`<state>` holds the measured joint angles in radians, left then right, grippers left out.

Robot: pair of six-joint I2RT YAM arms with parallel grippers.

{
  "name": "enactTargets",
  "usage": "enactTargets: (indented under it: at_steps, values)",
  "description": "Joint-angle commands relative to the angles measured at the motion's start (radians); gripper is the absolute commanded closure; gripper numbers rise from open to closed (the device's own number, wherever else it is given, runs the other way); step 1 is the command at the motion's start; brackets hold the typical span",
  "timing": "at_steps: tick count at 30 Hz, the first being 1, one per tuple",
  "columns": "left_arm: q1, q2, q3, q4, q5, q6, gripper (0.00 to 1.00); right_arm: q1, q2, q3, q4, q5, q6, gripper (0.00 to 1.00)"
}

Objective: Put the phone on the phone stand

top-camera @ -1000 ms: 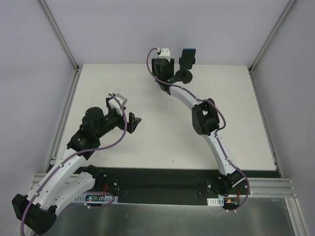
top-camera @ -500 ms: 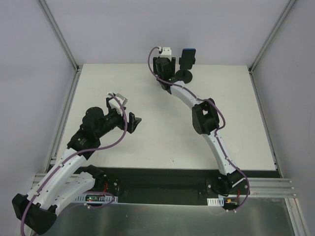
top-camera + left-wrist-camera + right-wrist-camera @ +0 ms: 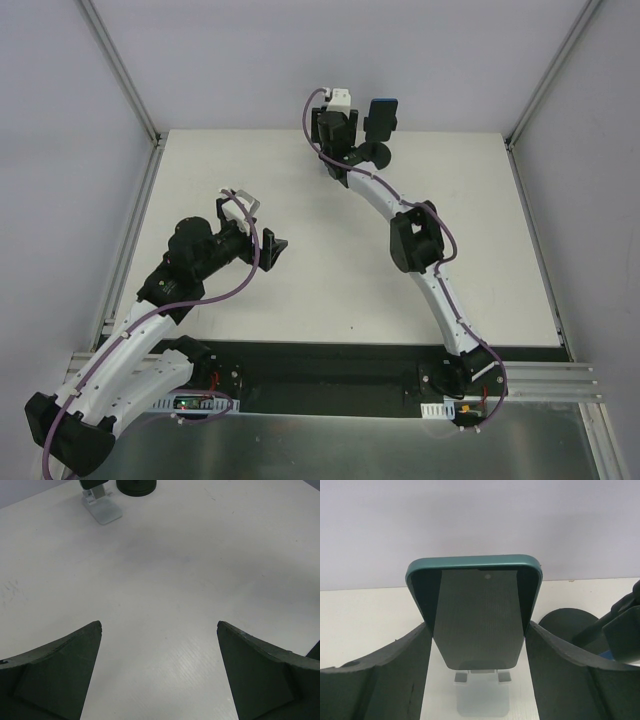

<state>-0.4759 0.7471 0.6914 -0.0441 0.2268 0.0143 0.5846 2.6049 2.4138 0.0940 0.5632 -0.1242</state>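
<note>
The phone (image 3: 381, 112), dark with a blue rim, stands upright in the clamp of the black phone stand (image 3: 375, 153) at the table's far edge; a sliver of its blue rim (image 3: 607, 655) shows beside the stand's disc base (image 3: 567, 622). Just left of that stand, my right gripper (image 3: 477, 625) is shut on a second, teal-rimmed dark phone (image 3: 475, 610), one finger on each long side. Its lower end hangs just over the lip of a small silver stand (image 3: 482, 700). In the top view the wrist hides this phone. My left gripper (image 3: 159, 625) is open over bare table.
The silver stand (image 3: 104, 510) and the black disc base (image 3: 136, 486) stand side by side at the far edge. The white table (image 3: 450, 220) is framed by metal rails and grey walls. The left arm (image 3: 190, 260) rests over the table's left half.
My right gripper has shifted slightly towards the back wall. The blue-rimmed phone, the black stand and the left arm have not moved.
</note>
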Motion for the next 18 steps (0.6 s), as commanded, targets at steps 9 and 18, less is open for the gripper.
enactTargets:
  at_steps: [9, 18]
  values:
    - [0.008, 0.006, 0.028, 0.02, 0.016, -0.002, 0.03, -0.002, 0.023, 0.067, 0.076, 0.026, 0.023, 0.99]
    - [0.008, 0.009, 0.03, 0.02, 0.019, -0.002, 0.03, 0.001, 0.027, 0.053, 0.072, 0.038, 0.028, 0.99]
